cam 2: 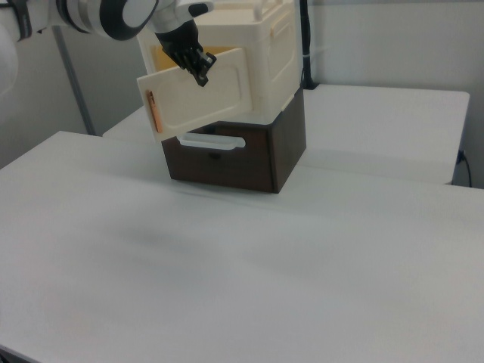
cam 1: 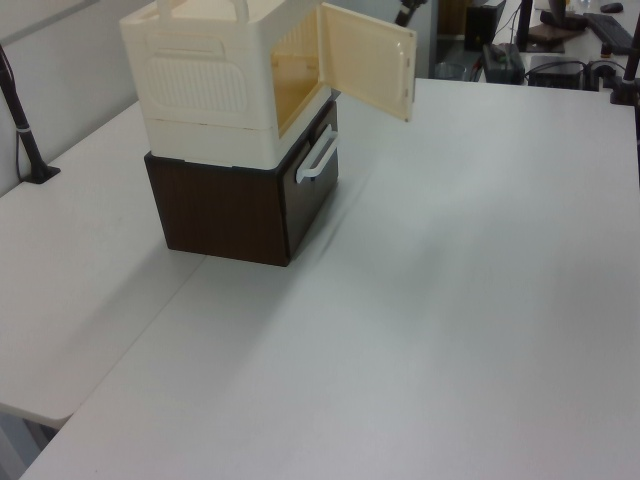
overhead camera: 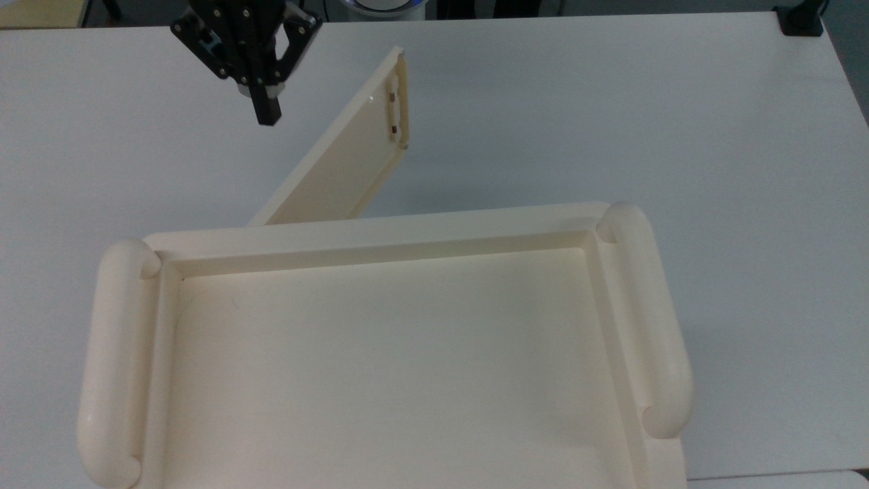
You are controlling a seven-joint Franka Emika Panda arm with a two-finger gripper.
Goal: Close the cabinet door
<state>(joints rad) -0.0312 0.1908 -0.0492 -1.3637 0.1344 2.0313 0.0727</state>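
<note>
The large cream plastic cabinet with a recessed tray-like top and thick rounded tubular rails sits on a dark brown wooden drawer box with a white bar handle, all standing on the white table. The thin cream rectangular cabinet door with a raised border frame hangs partly open, swung out at an angle from the cabinet's front opening, its small copper-coloured handle near the free edge farthest from the cabinet. The black two-finger gripper is at the door's outer face near its upper edge, out in front of the cabinet; its fingers appear drawn together, clamped on nothing. In the top view the gripper shows off the door's outer side.
</note>
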